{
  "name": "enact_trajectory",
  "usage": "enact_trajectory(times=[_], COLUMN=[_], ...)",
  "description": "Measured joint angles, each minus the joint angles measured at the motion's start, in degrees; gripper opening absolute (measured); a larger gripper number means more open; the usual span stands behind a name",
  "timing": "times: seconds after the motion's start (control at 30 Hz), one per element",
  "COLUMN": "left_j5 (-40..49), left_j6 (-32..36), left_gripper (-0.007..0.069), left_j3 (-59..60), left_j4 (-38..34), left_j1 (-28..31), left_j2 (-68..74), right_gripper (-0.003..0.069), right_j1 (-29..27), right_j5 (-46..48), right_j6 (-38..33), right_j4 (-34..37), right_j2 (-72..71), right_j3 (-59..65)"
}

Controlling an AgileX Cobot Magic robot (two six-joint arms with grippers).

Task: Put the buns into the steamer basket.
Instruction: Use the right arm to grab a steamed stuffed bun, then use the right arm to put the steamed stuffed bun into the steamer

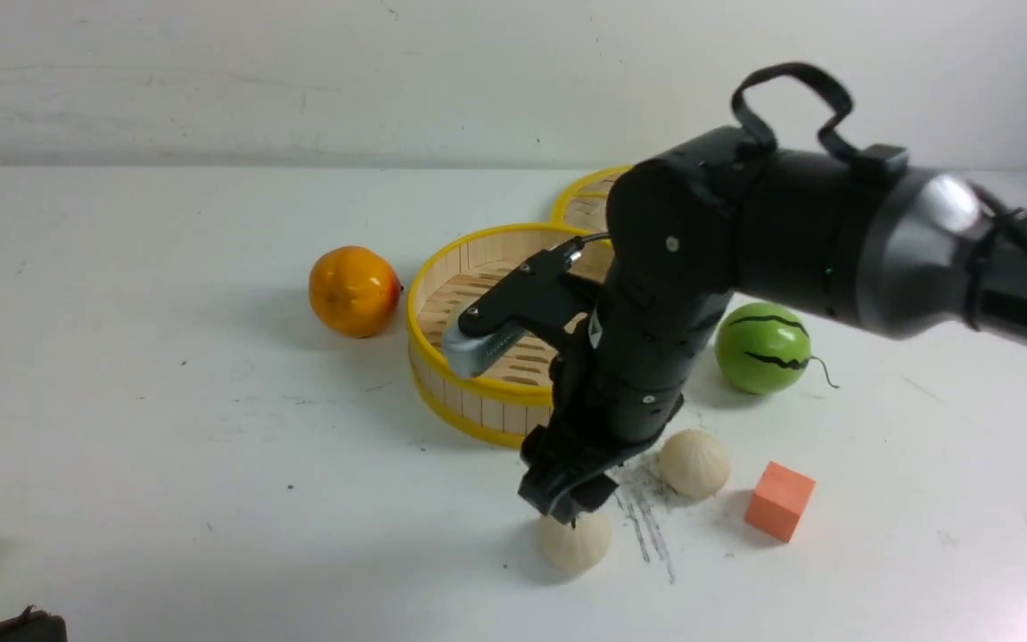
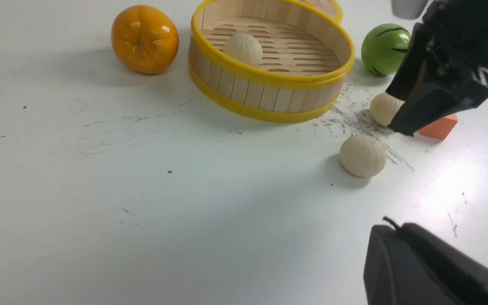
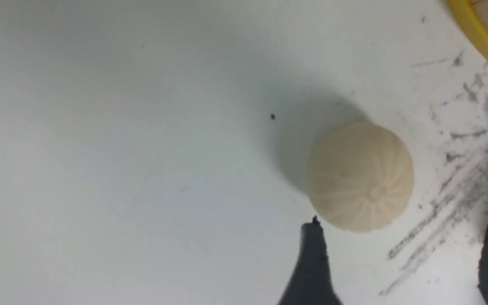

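Bun (image 1: 574, 544) just below right gripper (image 1: 567, 506) — jaws apart, unheld

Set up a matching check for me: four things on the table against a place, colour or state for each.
1 orange fruit
2 watermelon ball
3 orange cube
4 steamer basket

A holds one bun
B left of the basket
C green, dark stripes
D close beside a loose bun, on its right

Pairs: 1-B, 2-C, 3-D, 4-A
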Motion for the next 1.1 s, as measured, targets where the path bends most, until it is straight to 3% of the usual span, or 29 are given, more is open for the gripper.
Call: enact_trajectory(times=[0.17, 0.3, 0.4, 0.6, 0.83, 1.1], left_j5=[0.0, 0.0, 0.0, 0.0, 0.0, 1.4], left_j6=[0.0, 0.0, 0.0, 0.0, 0.1, 0.1], left_gripper=[-0.0011, -0.0011, -0.0011, -0.0006, 0.0000, 0.0004], left_j3=[0.0, 0.0, 0.0, 0.0, 0.0, 0.0], left_j4=[0.0, 0.1, 0.1, 0.2, 0.3, 0.8], left_j1=[0.0, 0.0, 0.0, 0.0, 0.0, 0.0], left_j2=[0.0, 0.0, 0.0, 0.0, 0.0, 0.0], right_gripper=[0.0520, 0.0444, 0.0337, 0.0027, 0.0020, 0.0022], right_j1=[0.0, 0.0, 0.0, 0.0, -0.7, -5.3], right_j5=[-2.4, -2.9, -3.1, 0.3, 1.1, -7.1], right_j6=[0.1, 0.1, 0.1, 0.5, 2.4, 13.0], right_j4=[0.1, -0.1, -1.0, -4.2, -7.2, -11.0], right_j2=[3.7, 7.2, 8.1, 7.2, 6.1, 11.4], right_j3=[0.0, 0.0, 0.0, -5.1, -20.7, -27.1])
